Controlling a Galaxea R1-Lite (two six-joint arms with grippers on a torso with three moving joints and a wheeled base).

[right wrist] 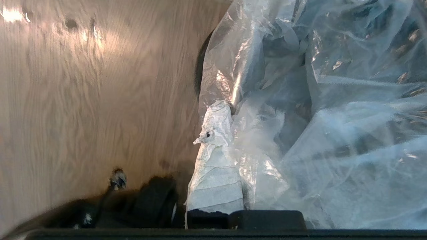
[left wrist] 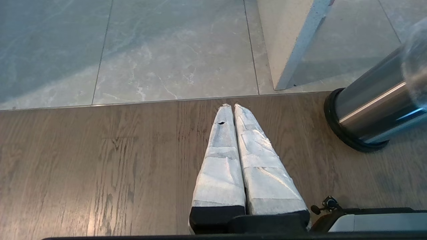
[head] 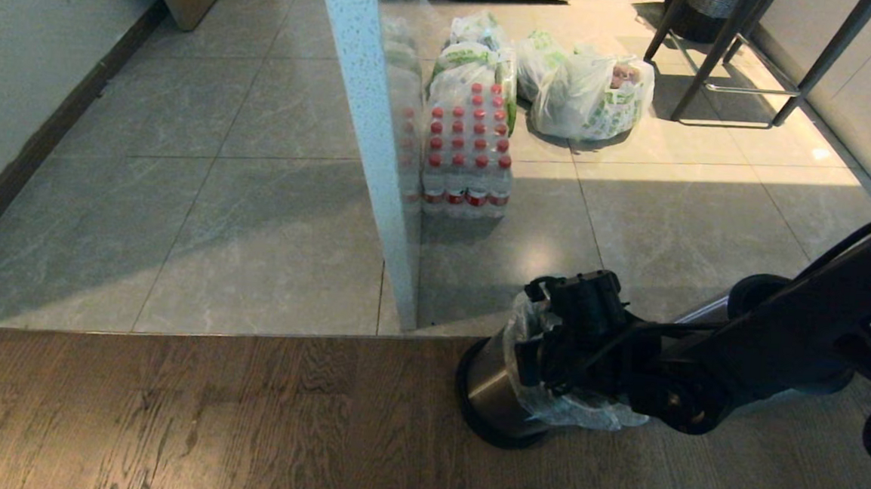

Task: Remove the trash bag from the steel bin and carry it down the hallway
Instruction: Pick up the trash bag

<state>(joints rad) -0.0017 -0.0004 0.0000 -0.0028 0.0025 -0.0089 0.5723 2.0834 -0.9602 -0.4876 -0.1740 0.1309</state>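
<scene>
Our head and right wrist views show the right hand (right wrist: 230,110) clamped on the trash bag (right wrist: 317,116); left hand (left wrist: 232,106) closed, empty; no legible writing.

Ahead of you, the wood-plank floor (head: 205,419) meets grey marbled tiles (head: 257,188). A speckled white partition edge (head: 366,134) rises just beyond, and sunlight falls under dark stool legs (head: 727,58) farther off.

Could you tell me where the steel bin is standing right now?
In the head view the steel bin stands low and right of centre on the wood floor, just before the tiles and the pillar, with the right gripper at its top.
</scene>
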